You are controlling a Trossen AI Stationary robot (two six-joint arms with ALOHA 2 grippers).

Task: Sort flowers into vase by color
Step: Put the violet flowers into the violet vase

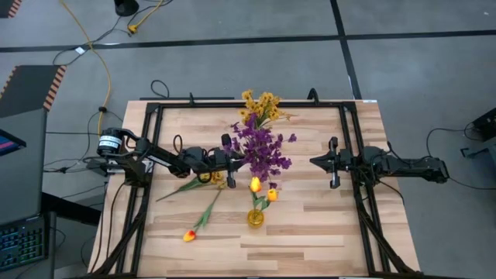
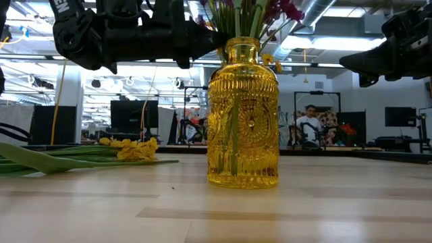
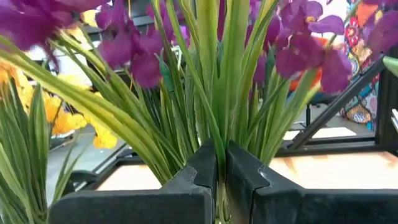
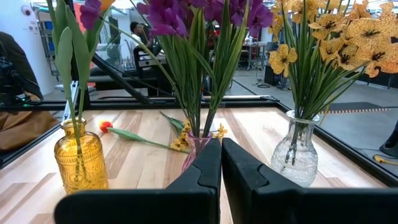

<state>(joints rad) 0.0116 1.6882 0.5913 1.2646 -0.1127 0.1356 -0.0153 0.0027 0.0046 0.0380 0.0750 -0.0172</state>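
My left claw (image 1: 229,160) is out over the middle of the tabletop (image 1: 310,225), right at the purple blossoms (image 1: 262,151). Its fingers (image 3: 205,163) are pressed together on green stems inside that bunch; a thin stem sits pinched in the seam between them. The purple bunch stands in a pinkish vase (image 4: 198,148), mostly hidden behind my other claw's fingers in the right wrist view.

My right claw (image 1: 333,163) hangs above the tabletop to the right of the purple bunch, well apart from it, fingers closed against each other with nothing between.

3 vases in all. The clear glass vase (image 4: 301,147) holds the small yellow clustered blooms (image 1: 260,105), at the far side of the purple one. The amber ribbed vase (image 2: 243,115) holds 2 yellow-orange tulips (image 1: 262,188) and stands nearest the front edge.

Loose on the wood, left of the amber vase:
- 1 tulip stem (image 1: 200,222) lying slantwise, its orange-red head toward the front left.
- 1 stem of small yellow blooms (image 2: 129,148) lying flat, near my left arm, with long green leaves (image 2: 47,160) stretching off to the left.

Room beyond the tabletop: a person (image 2: 310,121) sits in the background.
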